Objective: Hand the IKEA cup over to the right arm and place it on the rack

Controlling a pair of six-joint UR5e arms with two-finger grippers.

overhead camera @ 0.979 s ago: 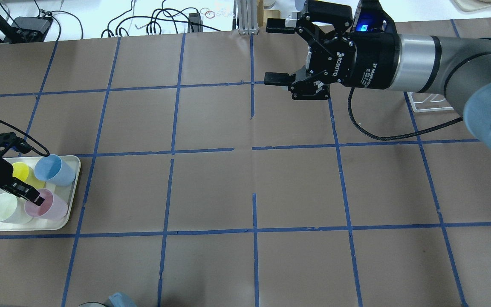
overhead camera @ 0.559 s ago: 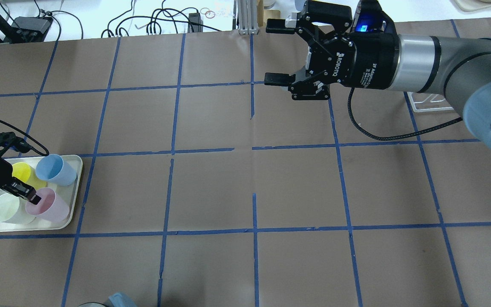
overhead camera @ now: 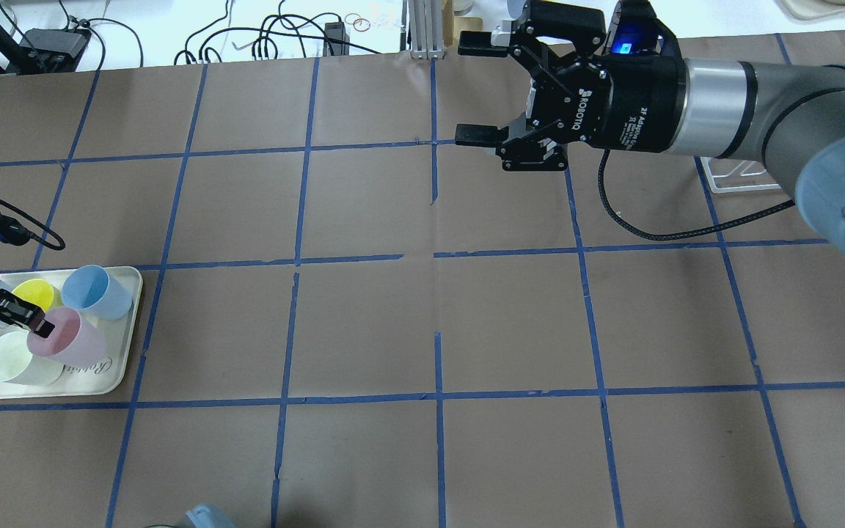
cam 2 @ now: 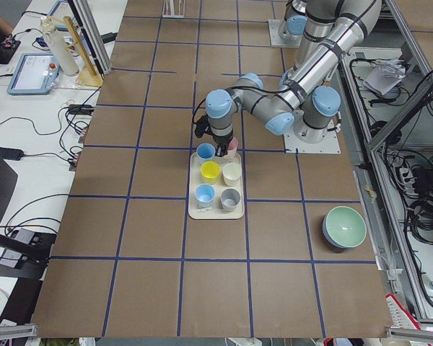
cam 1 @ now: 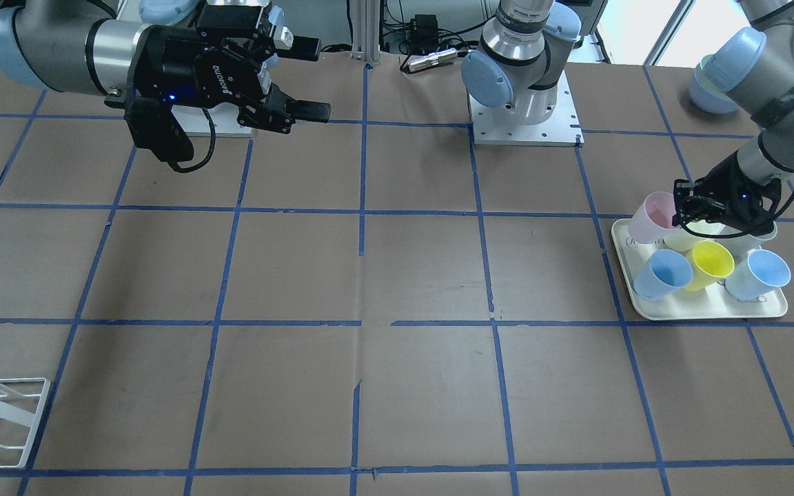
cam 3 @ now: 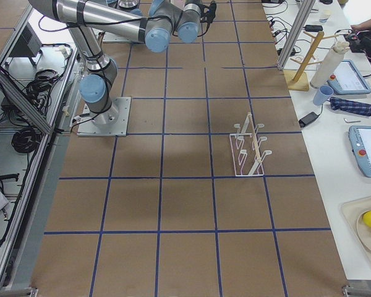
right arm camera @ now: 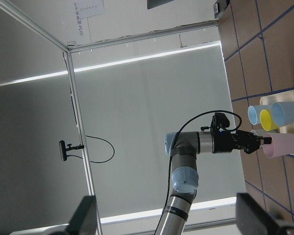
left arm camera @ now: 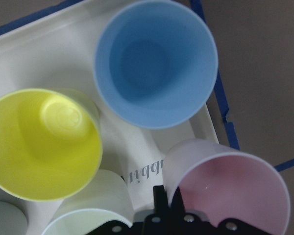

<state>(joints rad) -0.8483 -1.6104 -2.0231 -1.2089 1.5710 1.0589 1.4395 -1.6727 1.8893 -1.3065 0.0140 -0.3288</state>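
Far left in the overhead view, over the cream tray (overhead camera: 131, 323): the IKEA cup (overhead camera: 74, 343), mouth up and seemingly raised just off the tray floor at the end nearest the table's middle. Clamped by the left gripper (overhead camera: 37, 325) in a rim pinch, one finger inside the mouth and the other outside the wall — probably the only way in, given neighbours packed close on two sides. Stands just beside the blue cup (overhead camera: 96, 291), the yellow cup (overhead camera: 34, 293) and a pale cup (overhead camera: 8, 358), whether touching any of them hard to tell. Leaves nearly the whole tapered body bare below the fingers, handy for a second claw to take hold of. Next, across the middle, brown table (overhead camera: 437, 308) crossed by blue tape lines (overhead camera: 364, 259), likely the meeting ground for the handover. Further right, held level above the far half of the table: the right gripper (overhead camera: 468, 88), fingers spread wide, holding nothing, aimed sideways toward the tray end. Looks posed to receive rather than to reach — well apart from the cup for now. Farthest right, largely hidden behind the right arm (overhead camera: 782, 110) from overhead but plain from the right-end camera: the rack (cam 3: 248, 147), white wire with pegs slanting upward, set on that arm's side of the table and far from the tray. Hence, presumably, the need for a transfer at all.
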